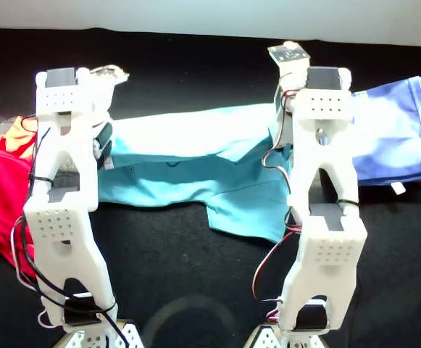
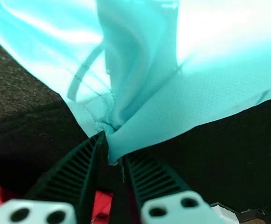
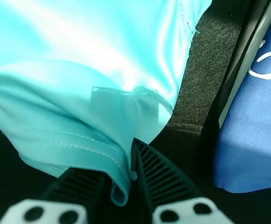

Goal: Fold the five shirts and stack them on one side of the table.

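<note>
The left arm (image 1: 61,217) hides part of the teal shirt (image 1: 196,170) (the right arm (image 1: 326,217) too); the red shirt (image 1: 0,188) runs off-view.

Teal shirt (image 1: 196,174) sprawls between red shirt (image 1: 0,188), blue shirt (image 1: 398,138).

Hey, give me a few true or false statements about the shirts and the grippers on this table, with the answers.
1. The left gripper is shut on the teal shirt. True.
2. The right gripper is open and holds nothing. False: it pinches the teal shirt's edge.
3. A blue shirt lies beside the teal shirt. True.
4. The red shirt lies on the blue shirt. False: they lie apart, at opposite ends of the teal shirt.
</note>
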Motion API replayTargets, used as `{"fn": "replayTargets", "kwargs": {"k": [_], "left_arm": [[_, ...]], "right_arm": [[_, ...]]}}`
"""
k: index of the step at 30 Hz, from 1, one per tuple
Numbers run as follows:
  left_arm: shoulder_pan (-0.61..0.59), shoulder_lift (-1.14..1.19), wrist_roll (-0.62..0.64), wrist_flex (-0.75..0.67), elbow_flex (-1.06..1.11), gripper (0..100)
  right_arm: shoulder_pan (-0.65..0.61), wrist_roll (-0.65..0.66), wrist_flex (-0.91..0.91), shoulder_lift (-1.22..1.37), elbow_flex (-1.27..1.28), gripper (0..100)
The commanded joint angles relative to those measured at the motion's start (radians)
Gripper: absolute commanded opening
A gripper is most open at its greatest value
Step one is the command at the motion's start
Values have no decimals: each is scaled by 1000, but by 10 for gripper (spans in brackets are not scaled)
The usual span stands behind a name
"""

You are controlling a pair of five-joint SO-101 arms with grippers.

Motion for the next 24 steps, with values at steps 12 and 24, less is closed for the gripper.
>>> {"fn": "replayTargets", "kwargs": {"k": [12,24], "left_arm": [[-8,-96,-12,12,128,9],[-15,-85,-60,-14,160,9]], "right_arm": [[24,5,-295,-536,763,6],[71,12,-496,-725,1196,6]]}}
